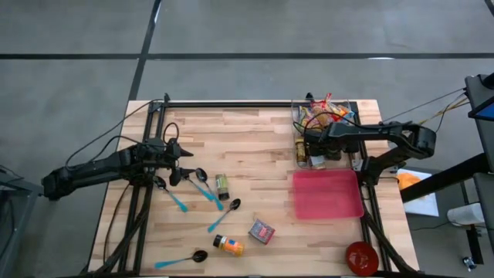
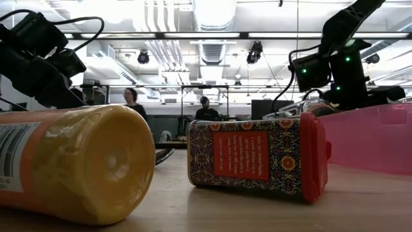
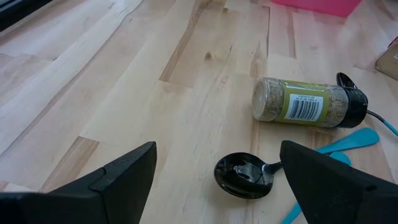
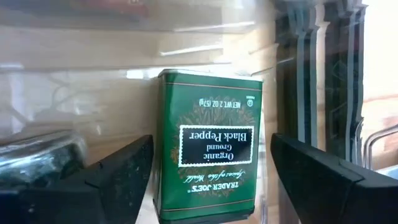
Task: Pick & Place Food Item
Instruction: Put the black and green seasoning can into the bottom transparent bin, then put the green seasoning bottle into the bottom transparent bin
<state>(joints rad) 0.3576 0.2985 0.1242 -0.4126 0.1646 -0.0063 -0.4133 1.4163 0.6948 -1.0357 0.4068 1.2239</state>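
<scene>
A green black-pepper tin (image 4: 208, 146) lies on its back in a clear bin (image 1: 328, 123) of food items at the table's far right. My right gripper (image 4: 211, 149) (image 1: 314, 154) points steeply down into the bin, open, with one finger on each side of the tin; I see no touch. A pink tray (image 1: 327, 193) lies just in front of the bin. My left gripper (image 3: 217, 155) (image 1: 184, 164) waits open at the table's left, above a black-bowled spoon (image 3: 244, 175) and near a spice jar (image 3: 308, 102) lying on its side.
An orange bottle (image 1: 229, 245) and a patterned tin (image 1: 262, 231) lie near the front middle, with several blue-handled spoons (image 1: 224, 215) left of them. A red bowl (image 1: 360, 257) sits at the front right. A black frame rail (image 1: 255, 104) runs along the far edge. People stand in the room behind.
</scene>
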